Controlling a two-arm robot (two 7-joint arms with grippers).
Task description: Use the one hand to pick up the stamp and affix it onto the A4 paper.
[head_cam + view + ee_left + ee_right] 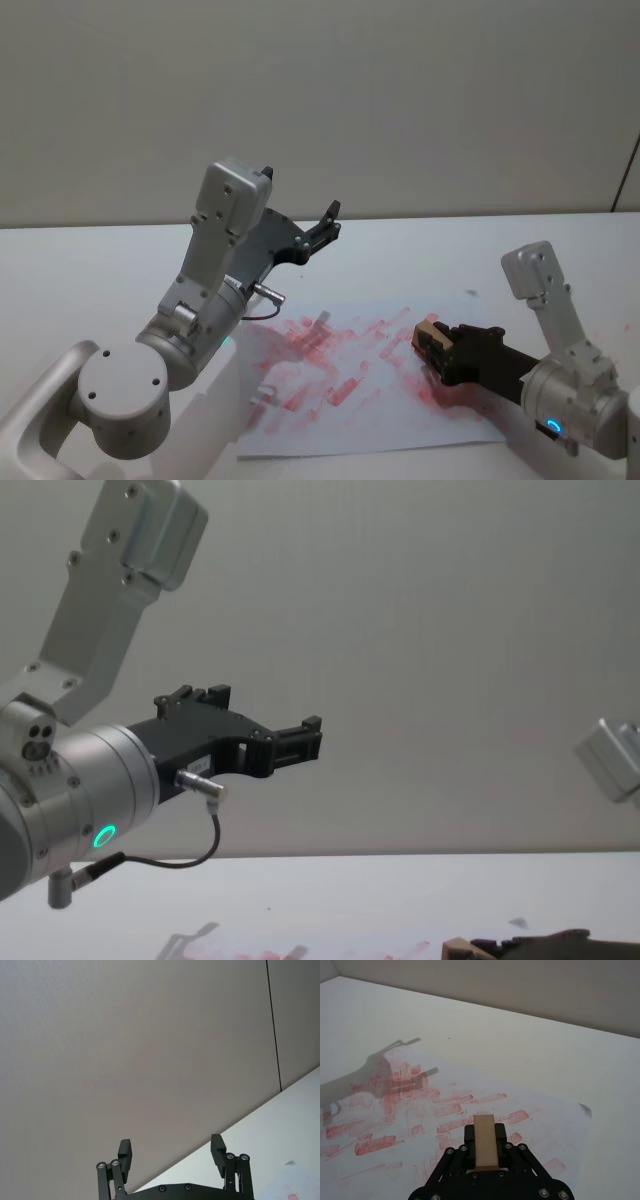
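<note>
The stamp (485,1141), a light-brown wooden block, sits between the black fingers of my right gripper (485,1132), which is shut on it. In the head view the stamp (428,336) and right gripper (432,345) hover over the right part of the A4 paper (350,400), a white sheet covered in smudgy red prints. The same A4 paper (535,1105) lies just beyond the stamp in the right wrist view. My left gripper (171,1152) is raised high above the table, fingers spread open and empty, pointing at the wall; it also shows in the head view (328,222).
The white tabletop (80,270) runs back to a plain grey wall. My left arm's body (210,290) stands over the paper's left edge and casts a shadow (380,1075) on the sheet.
</note>
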